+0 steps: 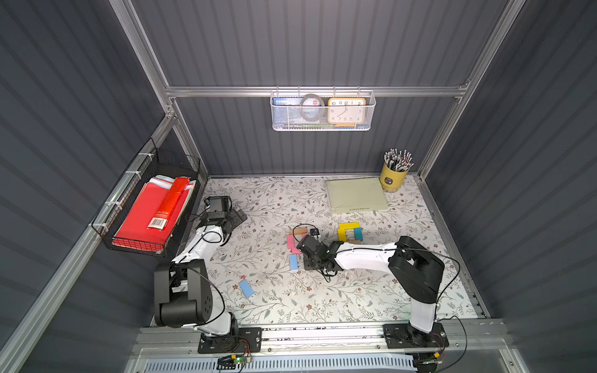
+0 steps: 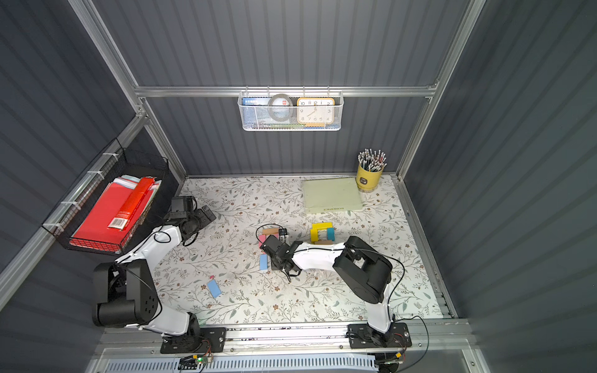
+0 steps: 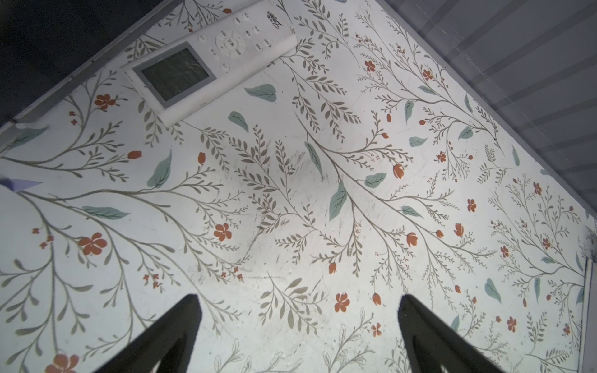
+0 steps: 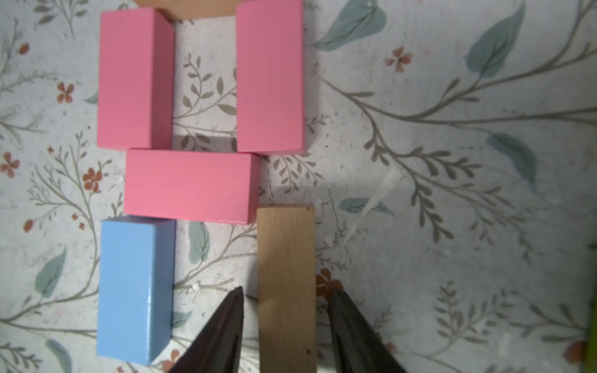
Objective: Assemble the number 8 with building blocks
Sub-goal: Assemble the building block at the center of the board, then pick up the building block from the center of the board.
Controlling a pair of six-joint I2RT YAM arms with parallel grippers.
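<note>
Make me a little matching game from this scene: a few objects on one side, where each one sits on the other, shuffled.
Things:
1. tan block
2. clock
3. long red box
4. yellow pencil cup

Places:
A. in the black wire basket
B. beside the pale green pad
C. between the open fingers of the right end effector
D. in the white mesh basket

Pairs: 1-C, 2-D, 3-A, 4-B.
</note>
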